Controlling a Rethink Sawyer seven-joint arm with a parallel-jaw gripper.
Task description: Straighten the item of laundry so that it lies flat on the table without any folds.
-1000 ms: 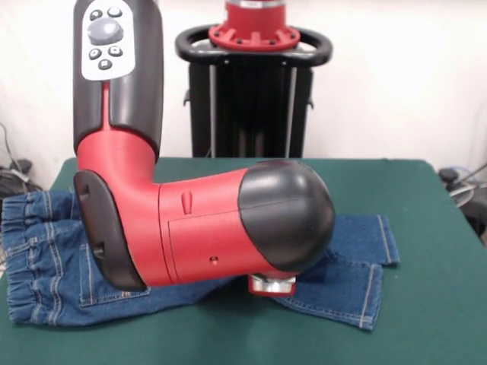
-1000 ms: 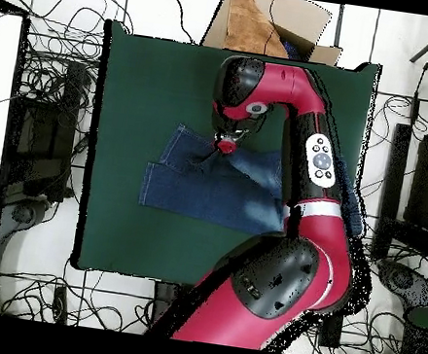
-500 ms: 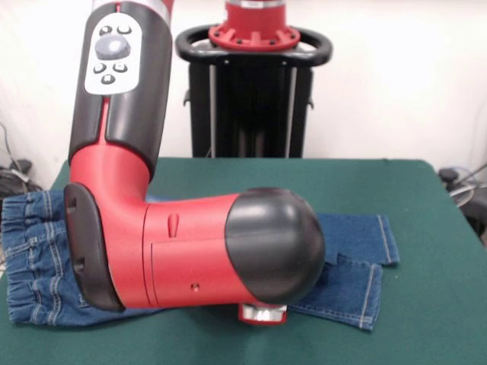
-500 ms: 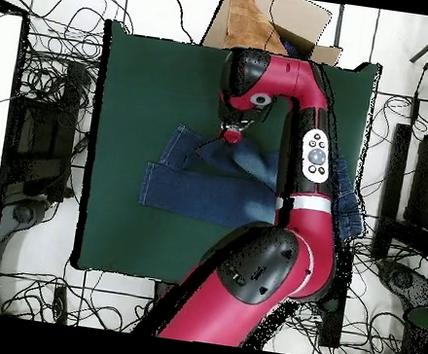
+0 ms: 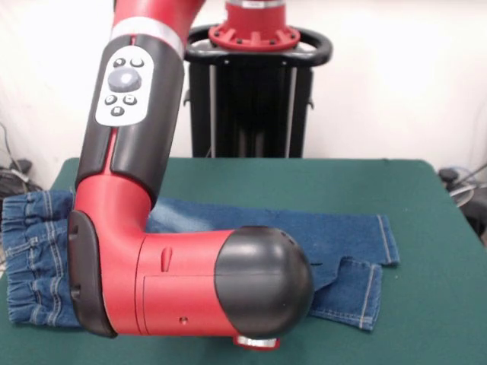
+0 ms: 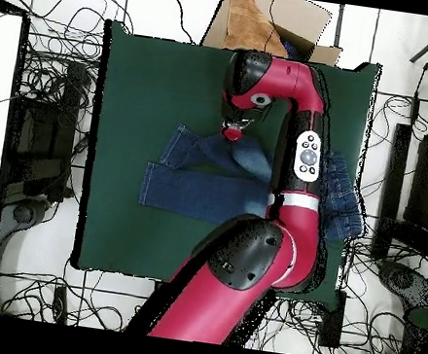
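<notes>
Tool (image 6: 232, 134): state cannot tell; over one jeans (image 6: 192, 190) | one table (image 6: 153, 78)

Bare table (image 6: 142, 86) on three sides of jeans (image 6: 197, 187); cardboard box (image 6: 274, 24) beyond edge.

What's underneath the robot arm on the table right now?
The jeans lie under the arm on the green table. Both leg ends and the waistband show; the middle and the gripper are hidden behind the arm.
</notes>
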